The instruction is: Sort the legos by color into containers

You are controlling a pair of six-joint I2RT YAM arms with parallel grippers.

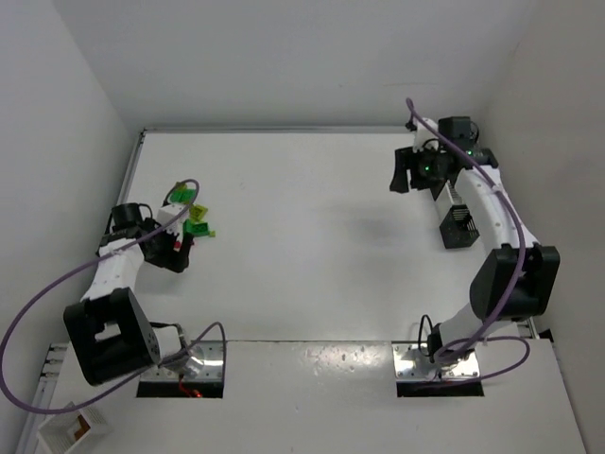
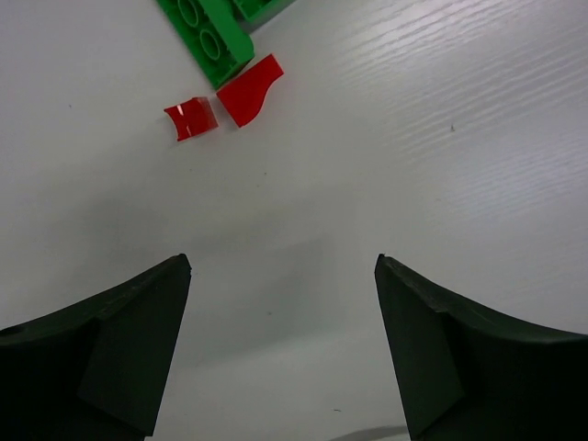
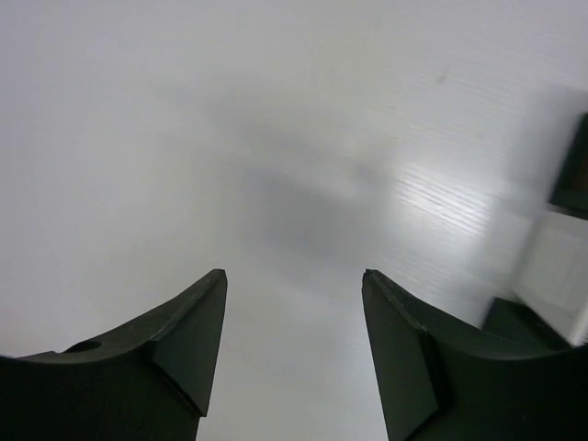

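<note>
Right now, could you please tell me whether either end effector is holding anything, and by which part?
Nothing is held. The left end effector and the right end effector both stand open over bare white table.

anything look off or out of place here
Nothing looks broken or spilled. The small green plastic bricks and two red pieces lie loose at the left, far from the black slatted bins at the right.

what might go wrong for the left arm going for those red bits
The two red pieces lie close together beside the green brick, so the open left gripper may pinch both or shove the green one. The black containers in view sit far right, under the right arm, so a tiny piece could slip during a long carry.
</note>
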